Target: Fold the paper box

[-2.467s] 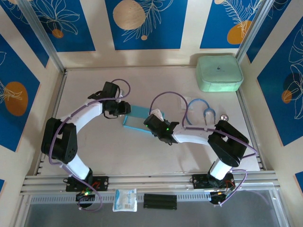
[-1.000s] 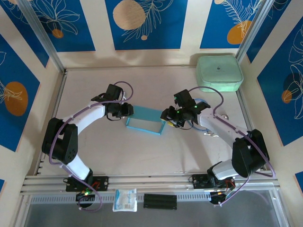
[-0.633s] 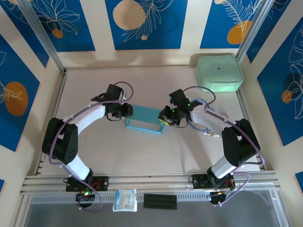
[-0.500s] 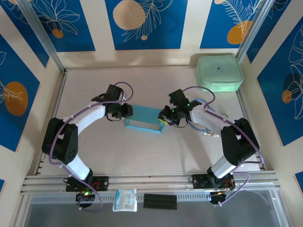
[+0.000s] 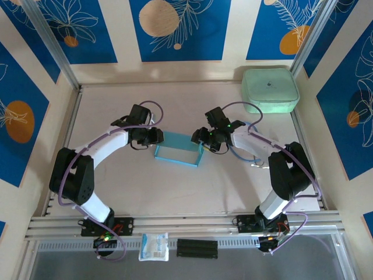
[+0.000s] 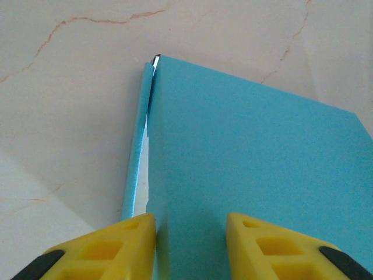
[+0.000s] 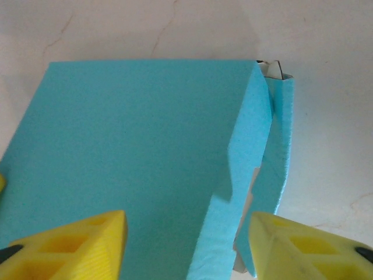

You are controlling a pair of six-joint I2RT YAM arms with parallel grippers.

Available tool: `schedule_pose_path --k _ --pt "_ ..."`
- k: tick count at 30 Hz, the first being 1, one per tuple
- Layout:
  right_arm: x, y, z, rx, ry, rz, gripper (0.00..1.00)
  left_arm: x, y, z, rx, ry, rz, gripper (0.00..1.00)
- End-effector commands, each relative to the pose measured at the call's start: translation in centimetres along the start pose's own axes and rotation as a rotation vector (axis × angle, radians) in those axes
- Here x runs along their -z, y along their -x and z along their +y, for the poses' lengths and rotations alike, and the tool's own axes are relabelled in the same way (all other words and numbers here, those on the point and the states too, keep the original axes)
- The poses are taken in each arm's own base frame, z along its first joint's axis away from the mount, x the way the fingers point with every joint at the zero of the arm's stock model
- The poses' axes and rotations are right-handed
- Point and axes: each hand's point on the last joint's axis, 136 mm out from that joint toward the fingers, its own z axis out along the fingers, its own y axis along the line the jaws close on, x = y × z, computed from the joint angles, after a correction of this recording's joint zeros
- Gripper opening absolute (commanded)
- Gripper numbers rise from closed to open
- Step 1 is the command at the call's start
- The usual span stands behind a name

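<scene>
Midway across the pale table (image 5: 116,186), the light-blue card paper box (image 5: 178,147) lies lengthwise between two grippers: right gripper (image 5: 204,138) spread wide astride its right end; left gripper (image 5: 156,137) at its left end, fingers apart, grip unclear.

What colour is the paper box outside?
Light blue; the paper box shows best in the right wrist view.

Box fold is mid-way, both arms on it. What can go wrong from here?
1. The side flap of the paper box stands loose between the right gripper's open jaws; it may spring out.
2. By the left gripper, a side wall gapes away at the corner; pushing could buckle it.
</scene>
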Motion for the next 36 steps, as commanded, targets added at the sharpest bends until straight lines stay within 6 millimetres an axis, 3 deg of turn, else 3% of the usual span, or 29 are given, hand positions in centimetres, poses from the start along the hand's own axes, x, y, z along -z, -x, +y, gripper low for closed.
schedule_pose_path --k 1,4,10,18,28,36 --pt "-0.6 0.0 0.7 0.013 0.015 0.012 0.53 0.6 -0.5 -0.8 -0.008 -0.021 0.013 0.36" --pt "-0.8 0.1 1.2 0.002 0.04 0.025 0.5 0.6 -0.5 -0.9 -0.007 -0.027 0.012 0.36" --pt "-0.8 0.4 1.7 -0.01 0.062 0.018 0.35 0.2 -0.9 -1.3 0.004 -0.051 0.023 0.36" --pt "-1.1 0.7 1.7 -0.007 0.076 0.018 0.26 -0.3 -1.8 -1.7 0.021 -0.08 0.035 0.37" --pt "-3.0 0.0 -2.4 0.105 -0.084 -0.01 0.24 -2.7 -5.3 -1.1 0.019 -0.06 0.105 0.38" --pt "-2.2 0.8 -2.7 0.265 -0.21 -0.061 0.26 -4.1 -5.8 0.0 0.008 0.008 0.111 0.43"
